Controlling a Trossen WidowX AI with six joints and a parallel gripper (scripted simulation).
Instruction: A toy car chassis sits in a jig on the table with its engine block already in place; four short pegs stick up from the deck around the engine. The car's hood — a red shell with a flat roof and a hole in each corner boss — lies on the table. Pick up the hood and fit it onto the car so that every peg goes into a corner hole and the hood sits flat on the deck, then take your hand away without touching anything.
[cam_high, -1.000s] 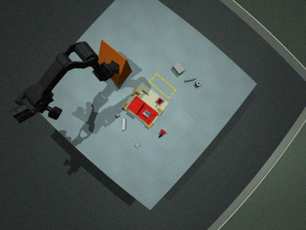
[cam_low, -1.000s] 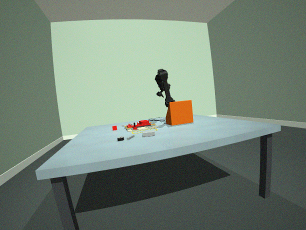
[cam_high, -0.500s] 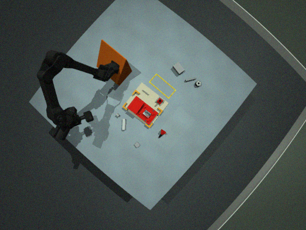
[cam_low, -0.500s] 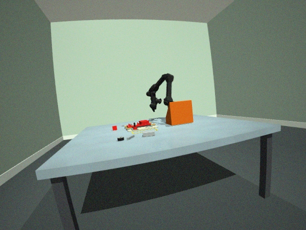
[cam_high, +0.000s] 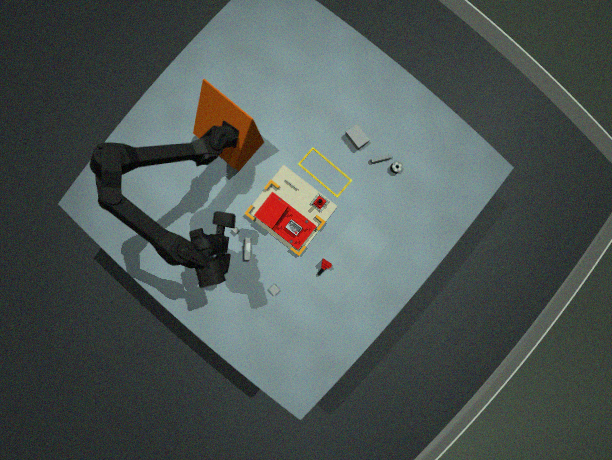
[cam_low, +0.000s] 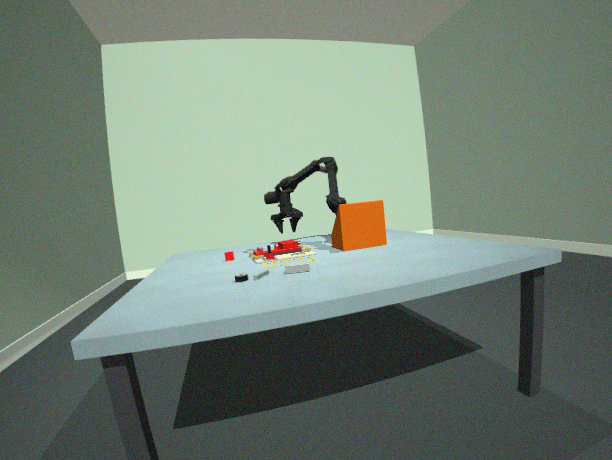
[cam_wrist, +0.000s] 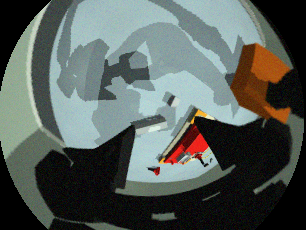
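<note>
My gripper (cam_high: 226, 243) (cam_low: 288, 232) (cam_wrist: 165, 123) is open and empty, pointing down above the table at the left of the jig in the top view. The cream jig (cam_high: 300, 186) has orange corner brackets and holds the red chassis (cam_high: 306, 235) (cam_wrist: 193, 145). The grey engine block (cam_high: 294, 228) sits on its deck; the pegs are too small to tell. A raised flat-topped red block (cam_high: 270, 210) (cam_low: 289, 245) covers the chassis's other half. I cannot tell whether it is the hood. A small red piece (cam_high: 326, 264) (cam_low: 229, 256) (cam_wrist: 155, 170) lies apart on the table.
An orange wedge (cam_high: 222, 112) (cam_low: 362, 225) (cam_wrist: 244, 75) stands by the arm's base. A light bar (cam_high: 247, 249) (cam_wrist: 152, 124) lies near the gripper. A grey block (cam_high: 357, 137) (cam_low: 297, 269), a bolt (cam_high: 380, 160) and a wheel (cam_high: 396, 167) (cam_low: 241, 277) lie beyond the jig.
</note>
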